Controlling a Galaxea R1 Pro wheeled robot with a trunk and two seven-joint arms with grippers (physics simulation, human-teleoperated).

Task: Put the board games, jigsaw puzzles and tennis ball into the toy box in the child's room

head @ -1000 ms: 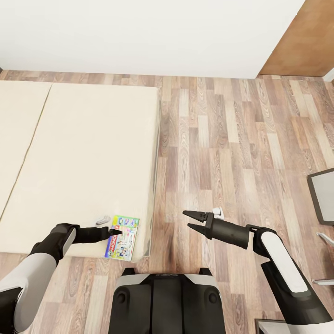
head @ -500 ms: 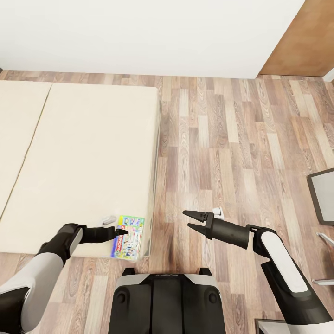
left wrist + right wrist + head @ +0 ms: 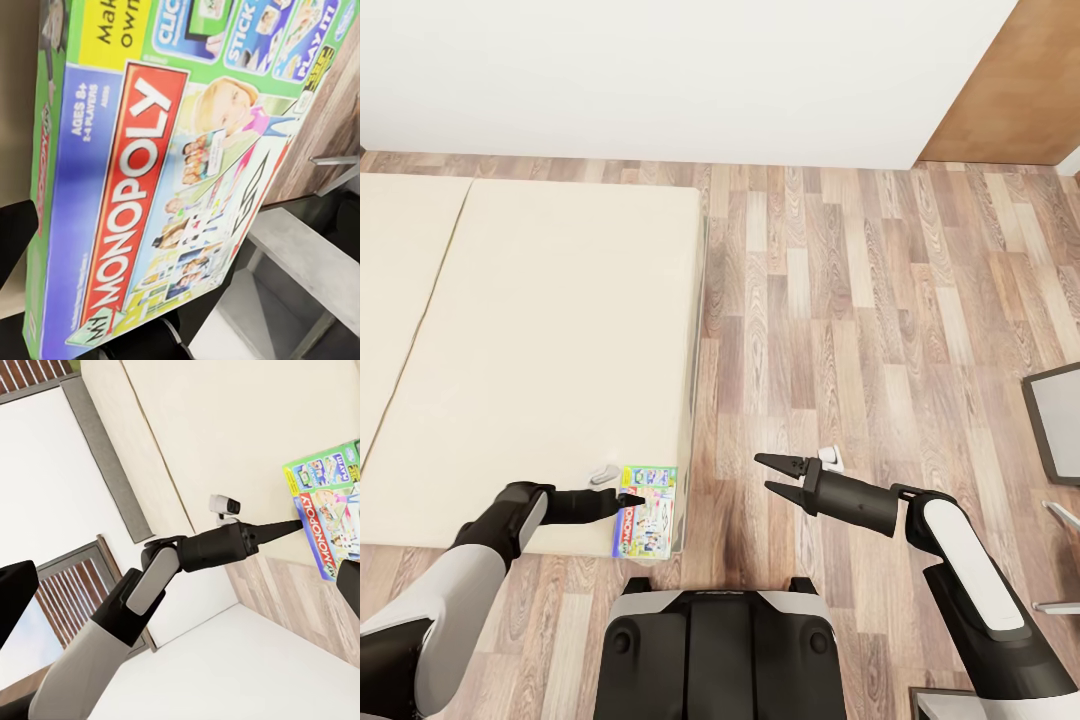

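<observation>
A Monopoly board game (image 3: 648,512) with a green edge and red logo lies flat at the near right corner of the beige bed (image 3: 540,330). My left gripper (image 3: 632,497) reaches over the box's left long edge, and one finger (image 3: 15,240) sits right at that edge in the left wrist view. Its fingers look spread, with nothing clamped between them. The same box (image 3: 150,187) takes up most of that view. The right wrist view shows the left gripper (image 3: 296,523) touching the box (image 3: 330,525). My right gripper (image 3: 765,474) hangs open over the floor, right of the bed.
A small white-grey camera is mounted on the left gripper. Another small white camera (image 3: 830,458) sits on the right gripper. A dark-framed grey panel (image 3: 1060,420) stands at the right edge. My base (image 3: 720,650) is against the bed corner.
The left gripper has moved right along the bed's near edge, and the Monopoly box has slid right with it toward the bed corner. The right arm has stayed still.
</observation>
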